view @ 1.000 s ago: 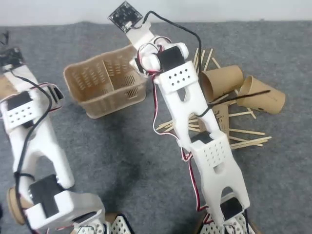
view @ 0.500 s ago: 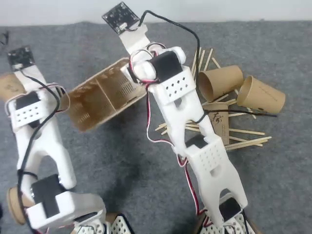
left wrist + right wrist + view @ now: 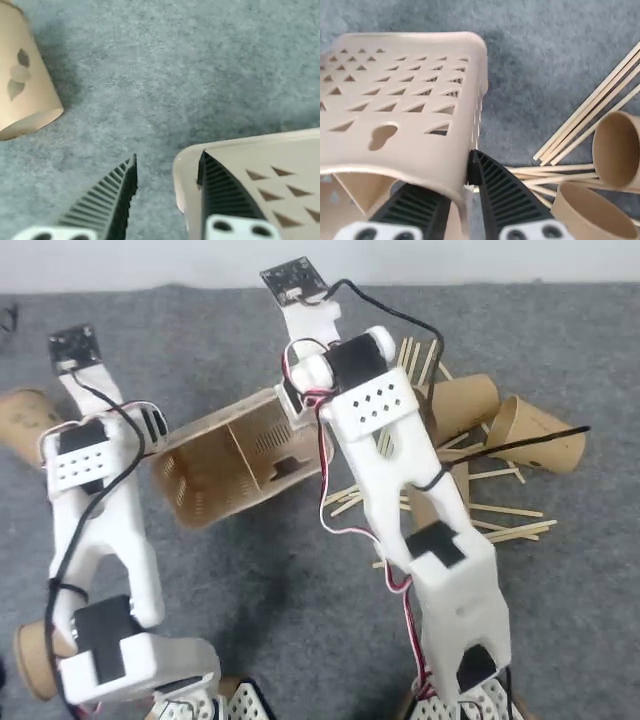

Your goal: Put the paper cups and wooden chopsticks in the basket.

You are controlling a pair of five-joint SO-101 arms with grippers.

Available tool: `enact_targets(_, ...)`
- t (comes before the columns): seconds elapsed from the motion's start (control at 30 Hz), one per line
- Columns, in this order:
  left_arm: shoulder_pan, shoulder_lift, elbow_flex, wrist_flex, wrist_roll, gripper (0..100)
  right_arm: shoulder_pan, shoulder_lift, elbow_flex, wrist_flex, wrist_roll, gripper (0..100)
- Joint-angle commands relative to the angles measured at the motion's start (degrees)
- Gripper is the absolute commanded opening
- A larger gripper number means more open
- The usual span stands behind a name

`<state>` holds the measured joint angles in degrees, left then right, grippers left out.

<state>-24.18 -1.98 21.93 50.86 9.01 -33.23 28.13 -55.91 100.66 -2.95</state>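
The tan plastic basket (image 3: 225,475) hangs tipped on its side, opening toward the table's front. My right gripper (image 3: 300,408) is shut on its right wall (image 3: 405,80), the rim pinched between the fingers (image 3: 462,187). My left gripper (image 3: 152,432) is open at the basket's left end, straddling a corner of the rim (image 3: 168,160). Paper cups lie on the carpet: one at far left (image 3: 25,420) (image 3: 22,90), two at the right (image 3: 460,405) (image 3: 540,435). Wooden chopsticks (image 3: 500,525) (image 3: 590,110) are scattered under and around the right cups (image 3: 617,150).
Another paper cup (image 3: 30,660) lies by the left arm's base at the front left. A further cup (image 3: 445,490) sits partly hidden under the right arm among the chopsticks. Grey carpet covers the table; a pale wall edge runs along the back.
The basket went from standing upright to tipped on its side and shifted right with my right gripper. My left arm swung toward the basket's left rim.
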Motion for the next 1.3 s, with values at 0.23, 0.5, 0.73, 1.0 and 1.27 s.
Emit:
enact_targets(0.23, 0.53, -2.55, -0.66, -0.79, 0.62, 20, 0.84, -14.73, 12.40, 2.42, -0.53, 0.6)
enact_targets(0.5, 0.09, -2.64, -0.84, 1.14, 0.62, 20, 0.57, -17.98, 22.95, 2.51, 0.62, 0.6)
enact_targets(0.73, 0.09, -2.64, -0.84, 1.32, 0.35, 20, 3.12, -21.05, 36.57, 2.51, 4.04, 0.7)
enact_targets(1.0, 1.05, -2.20, -0.48, 2.11, 0.35, 19, 3.56, -22.73, 43.69, 2.77, 10.55, 0.6)
enact_targets(1.27, 1.14, -2.11, 1.10, 1.67, 0.26, 19, 3.47, -30.20, 33.05, 1.63, 15.82, 0.7)
